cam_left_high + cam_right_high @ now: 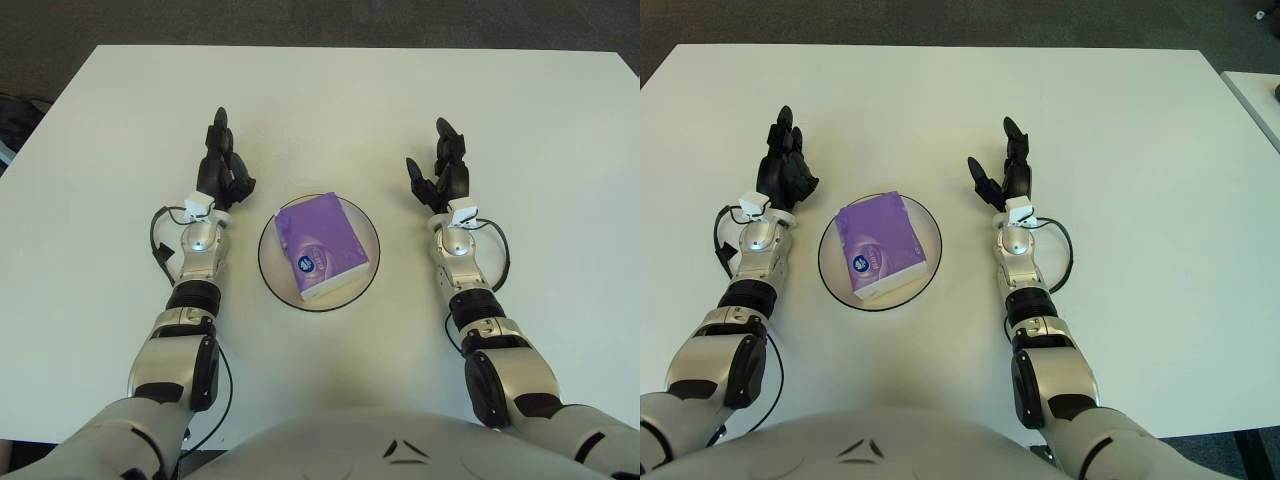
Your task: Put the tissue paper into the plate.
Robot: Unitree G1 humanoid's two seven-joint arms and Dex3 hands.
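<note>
The tissue pack (318, 249) lies flat inside the plate (268, 262), so the placing looks done. The left hand (222, 168) and right hand (443, 170) flank the plate, both released, fingers spread, holding nothing. Next: only withdrawing the 2 arms.

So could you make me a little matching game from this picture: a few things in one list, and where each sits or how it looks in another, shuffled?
Things:
1. tissue pack
2. plate
3. left hand
4. right hand

Descriptions:
A. round, in the middle of the white table
B. fingers open, holding nothing, on the plate's right
C. purple, lying in the plate
D. fingers open, holding nothing, on the plate's left

Pairs: 1-C, 2-A, 3-D, 4-B
</note>
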